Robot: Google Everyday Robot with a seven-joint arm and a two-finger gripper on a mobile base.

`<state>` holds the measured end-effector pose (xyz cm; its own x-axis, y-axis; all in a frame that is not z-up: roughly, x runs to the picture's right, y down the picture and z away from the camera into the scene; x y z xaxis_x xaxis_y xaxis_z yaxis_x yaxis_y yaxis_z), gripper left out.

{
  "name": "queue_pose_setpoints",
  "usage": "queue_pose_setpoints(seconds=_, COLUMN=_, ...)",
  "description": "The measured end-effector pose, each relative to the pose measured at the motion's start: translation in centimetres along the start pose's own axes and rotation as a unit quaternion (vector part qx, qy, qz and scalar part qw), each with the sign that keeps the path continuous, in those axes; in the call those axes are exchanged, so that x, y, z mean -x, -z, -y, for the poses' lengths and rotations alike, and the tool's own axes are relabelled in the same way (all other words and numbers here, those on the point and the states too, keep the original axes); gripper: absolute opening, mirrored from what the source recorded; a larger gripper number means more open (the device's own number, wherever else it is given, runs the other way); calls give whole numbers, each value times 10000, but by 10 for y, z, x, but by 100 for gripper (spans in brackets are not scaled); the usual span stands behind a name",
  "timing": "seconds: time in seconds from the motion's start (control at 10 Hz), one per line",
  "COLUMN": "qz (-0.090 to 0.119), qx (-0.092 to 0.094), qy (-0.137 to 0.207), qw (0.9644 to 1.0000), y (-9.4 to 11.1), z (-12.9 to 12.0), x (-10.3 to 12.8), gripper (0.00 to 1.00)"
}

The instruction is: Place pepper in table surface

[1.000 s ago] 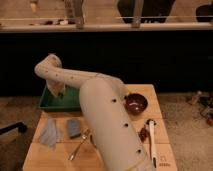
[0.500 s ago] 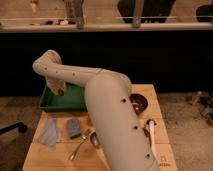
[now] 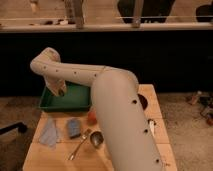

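My gripper (image 3: pixel 59 91) hangs from the bent white arm, down at the left part of the green tray (image 3: pixel 75 103). It is shut, and whether it holds anything does not show. A small reddish-orange thing (image 3: pixel 91 118) sits on the table surface (image 3: pixel 45 155) just in front of the tray, half hidden by my arm. I cannot tell if it is the pepper.
A grey-blue sponge (image 3: pixel 74 127), a pale blue cloth (image 3: pixel 50 134) and a metal spoon (image 3: pixel 86 142) lie on the table's left half. A dark bowl (image 3: pixel 143 102) and a white utensil (image 3: pixel 151 127) show at the right, past my thick forearm.
The arm's elbow has risen a little while the gripper stays at the tray. The forearm has shifted, so the reddish-orange thing now shows.
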<state>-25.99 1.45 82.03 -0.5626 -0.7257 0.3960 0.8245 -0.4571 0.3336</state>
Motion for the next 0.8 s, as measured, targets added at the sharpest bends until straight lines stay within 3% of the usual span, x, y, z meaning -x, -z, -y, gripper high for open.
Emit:
queue_pose_setpoints(seconds=0.4, qz=206, qx=-203, qy=810, qw=9963, y=17, z=18, x=29, gripper=0)
queue_pose_setpoints(seconds=0.8, qz=392, qx=-465, qy=1431, qw=9878, y=28, z=34, x=60, gripper=0)
